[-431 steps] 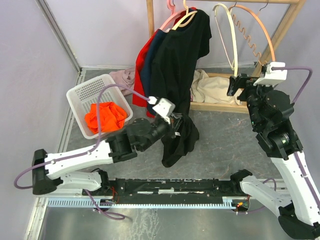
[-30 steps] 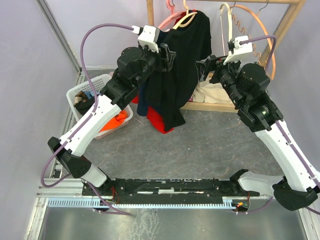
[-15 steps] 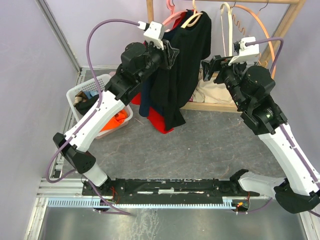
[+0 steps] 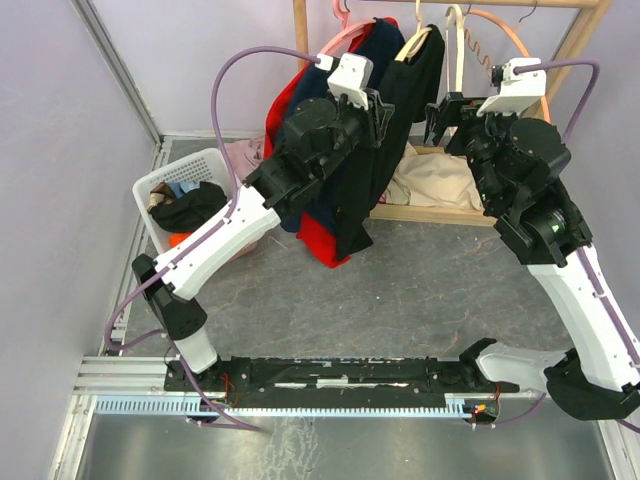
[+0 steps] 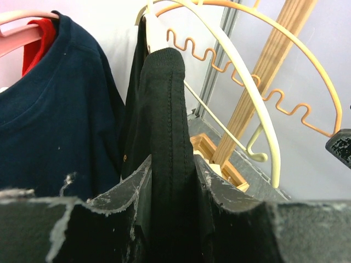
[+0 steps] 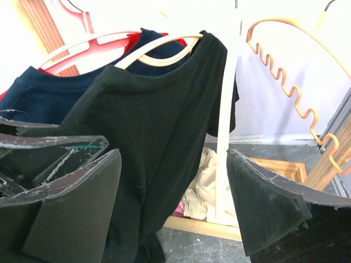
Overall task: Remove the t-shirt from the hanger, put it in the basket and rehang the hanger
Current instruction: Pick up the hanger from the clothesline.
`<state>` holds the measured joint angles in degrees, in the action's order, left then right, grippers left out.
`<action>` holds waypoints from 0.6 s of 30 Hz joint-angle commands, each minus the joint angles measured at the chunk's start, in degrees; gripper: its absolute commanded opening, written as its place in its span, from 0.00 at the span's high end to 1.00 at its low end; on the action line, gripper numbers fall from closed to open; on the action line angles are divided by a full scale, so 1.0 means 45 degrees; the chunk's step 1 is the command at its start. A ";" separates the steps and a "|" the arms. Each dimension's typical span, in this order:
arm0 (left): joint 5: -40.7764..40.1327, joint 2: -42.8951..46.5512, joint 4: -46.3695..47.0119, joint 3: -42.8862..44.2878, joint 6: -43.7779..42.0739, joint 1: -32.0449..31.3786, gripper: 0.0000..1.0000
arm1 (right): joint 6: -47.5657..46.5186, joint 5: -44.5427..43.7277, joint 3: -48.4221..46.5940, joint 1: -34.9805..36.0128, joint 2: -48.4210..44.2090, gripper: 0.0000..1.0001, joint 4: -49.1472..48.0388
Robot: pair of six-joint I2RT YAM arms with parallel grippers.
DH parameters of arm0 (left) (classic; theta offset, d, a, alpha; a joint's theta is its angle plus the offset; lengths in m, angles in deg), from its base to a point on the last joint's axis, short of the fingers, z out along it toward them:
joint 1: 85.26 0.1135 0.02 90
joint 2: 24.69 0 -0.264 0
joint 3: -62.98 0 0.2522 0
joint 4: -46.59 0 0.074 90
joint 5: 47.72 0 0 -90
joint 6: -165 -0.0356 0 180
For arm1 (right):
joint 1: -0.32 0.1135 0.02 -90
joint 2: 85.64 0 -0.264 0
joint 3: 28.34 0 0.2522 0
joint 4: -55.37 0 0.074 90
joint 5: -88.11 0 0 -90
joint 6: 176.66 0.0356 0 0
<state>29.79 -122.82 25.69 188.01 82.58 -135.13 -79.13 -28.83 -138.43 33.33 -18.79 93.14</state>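
Black cotton t-shirt [image 4: 352, 205] hangs on a pale curved hanger [image 4: 420, 38] on the wooden clothes rack [image 4: 298, 25], at the back of the scene and near the middle.

At the far left a white perforated plastic basket [image 4: 175, 168] stands on the grey floor, with dark and orange cloth inside it. To the right of it, a red shirt [image 4: 283, 100] and a navy blue shirt [image 5: 49, 109] hang on the same rack, just beside the black t-shirt.

The left gripper [image 5: 170, 181] is raised up to the rack. Its jaws stand narrow and pinch a vertical fold of the black t-shirt, close to the shoulder; the fabric rises straight up from between the two fingers.

Further right hang an empty cream plastic hanger [image 4: 458, 30] and an orange hanger with a wavy bar [image 4: 500, 25]. The right gripper [image 6: 174, 159] hovers near them at the right side of the black t-shirt, with its jaws spread wide and nothing held between them. Below it a beige cloth [image 4: 430, 180] lies on the base of the rack.
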 commanded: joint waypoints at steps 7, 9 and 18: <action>0.1034 -0.0301 0.1375 -0.0223 0.0778 -0.1196 0.64 | 0.0131 -0.0595 -0.1733 0.0007 0.0513 0.15 0.0343; 0.1351 -0.0307 0.1471 -0.0321 0.0800 -0.1342 0.52 | 0.0175 -0.0594 -0.2052 0.0007 0.0766 0.15 0.0521; 0.2758 0.0578 0.2492 -0.2319 0.0726 -0.1747 0.35 | 0.0650 -0.0758 -0.2937 -0.0059 0.1603 0.14 0.0828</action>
<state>37.35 -123.76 32.88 181.60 84.56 -142.49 -77.75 -30.79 -148.79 33.31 -12.36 96.64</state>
